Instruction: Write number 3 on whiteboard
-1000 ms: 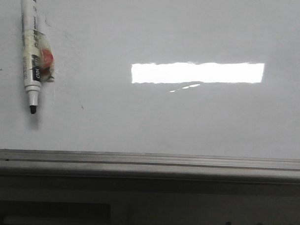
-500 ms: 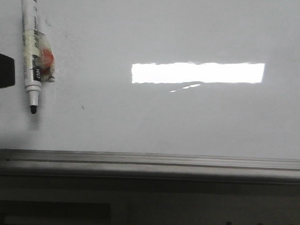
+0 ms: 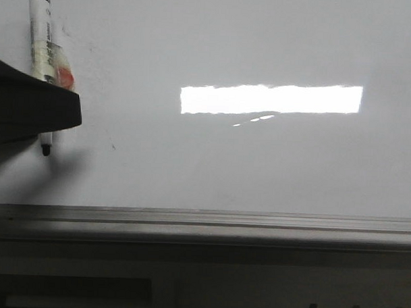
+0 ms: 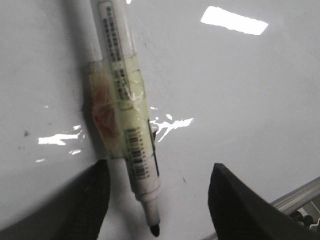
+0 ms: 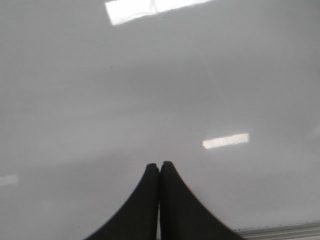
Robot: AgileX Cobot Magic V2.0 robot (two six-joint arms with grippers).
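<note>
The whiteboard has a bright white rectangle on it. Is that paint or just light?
Just light: in the front view a lamp's glare shines off the glossy whiteboard; the left wrist view shows it too, and the right wrist view catches two patches.

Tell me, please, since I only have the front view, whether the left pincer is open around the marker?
Observer: Yes, the left pincer is open, its fingers on either side of the marker, not touching it.
Operator: Is the cap off?
Observer: Yes, the black tip is bare and lies between the fingers.
Operator: And the right pincer?
Observer: The right pincer is shut and empty, over bare whiteboard; no 3 is drawn there.
</note>
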